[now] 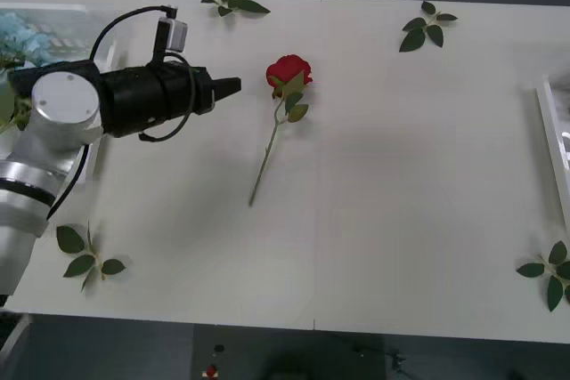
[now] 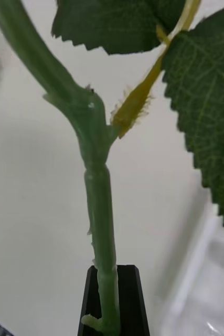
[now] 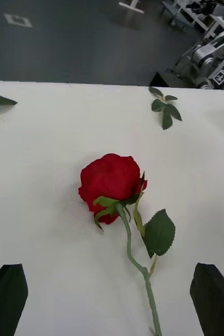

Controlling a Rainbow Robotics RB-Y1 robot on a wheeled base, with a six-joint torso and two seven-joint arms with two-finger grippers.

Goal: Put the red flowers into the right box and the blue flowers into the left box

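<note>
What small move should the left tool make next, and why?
Probably ease the left tool forward and down toward the stalk of the red rose. Its fingers are open, and the rose lies just ahead on the table, ungrasped. The right tool is shut on a green stem.

Left arm reaches in from the left side of the front view, white elbow joint low, black forearm and wrist stretched out level towards the middle, a black cable looping over the wrist. The left pincer (image 1: 233, 86) points straight ahead off the wrist, hovering above the bench. In the left wrist view its two black fingers (image 3: 7, 296) sit wide apart at the corners, nothing between them. In the right wrist view, the right pincer (image 2: 114, 304) is clamped on a green stem
</note>
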